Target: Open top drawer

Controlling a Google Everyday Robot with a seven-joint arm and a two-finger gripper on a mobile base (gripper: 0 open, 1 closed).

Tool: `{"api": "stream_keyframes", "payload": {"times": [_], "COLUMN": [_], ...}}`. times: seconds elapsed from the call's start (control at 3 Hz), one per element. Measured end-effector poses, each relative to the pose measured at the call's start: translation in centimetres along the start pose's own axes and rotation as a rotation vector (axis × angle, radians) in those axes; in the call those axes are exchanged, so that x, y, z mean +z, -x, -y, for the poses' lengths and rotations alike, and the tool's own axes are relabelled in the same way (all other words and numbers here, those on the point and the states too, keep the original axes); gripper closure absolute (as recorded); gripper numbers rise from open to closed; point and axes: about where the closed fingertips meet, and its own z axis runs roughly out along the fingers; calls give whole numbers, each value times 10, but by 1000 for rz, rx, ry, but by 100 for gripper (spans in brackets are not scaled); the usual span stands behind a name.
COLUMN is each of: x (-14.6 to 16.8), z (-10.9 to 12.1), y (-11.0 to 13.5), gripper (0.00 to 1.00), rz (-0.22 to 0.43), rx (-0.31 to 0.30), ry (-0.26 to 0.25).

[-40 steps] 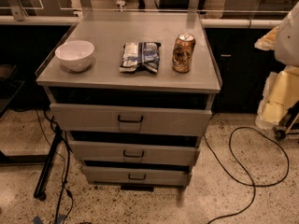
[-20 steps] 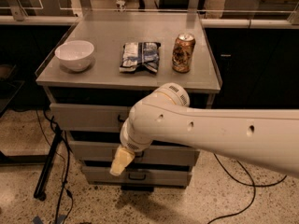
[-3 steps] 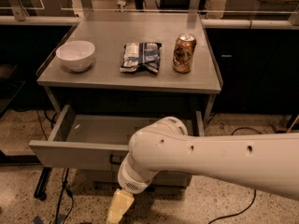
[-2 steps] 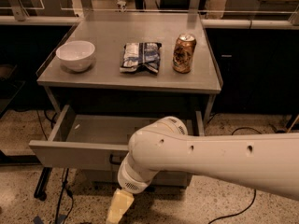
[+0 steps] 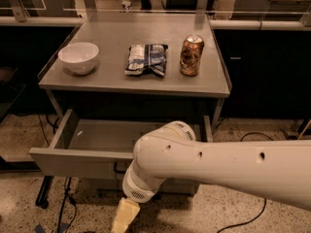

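Observation:
The top drawer (image 5: 80,159) is a wide grey metal drawer, pulled well out from under the cabinet top, and its inside looks empty. Its black pull handle (image 5: 120,169) peeks out at the front's centre, mostly hidden by my white arm (image 5: 209,166). My gripper (image 5: 124,217) is low in front of the drawer, below the handle, showing as a cream-coloured finger pointing down at the frame's bottom edge. The two lower drawers are hidden behind the open drawer and my arm.
On the cabinet top (image 5: 136,84) sit a white bowl (image 5: 78,57), a crumpled chip bag (image 5: 146,59) and a brown soda can (image 5: 191,56). Cables (image 5: 63,210) lie on the speckled floor. Dark benches flank the cabinet on both sides.
Nothing has visibly moved in the last second. Compared with the oldest frames, the top drawer has gone from shut to pulled out, and my arm has come in front of it.

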Motion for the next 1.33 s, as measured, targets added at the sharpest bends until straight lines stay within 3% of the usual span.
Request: {"api": "stream_keyframes", "payload": {"times": [1.33], "x": [-7], "z": [-21], "y": [-9], "gripper": [0], "rz": [-19], "rx": [5], "ry": [22]}}
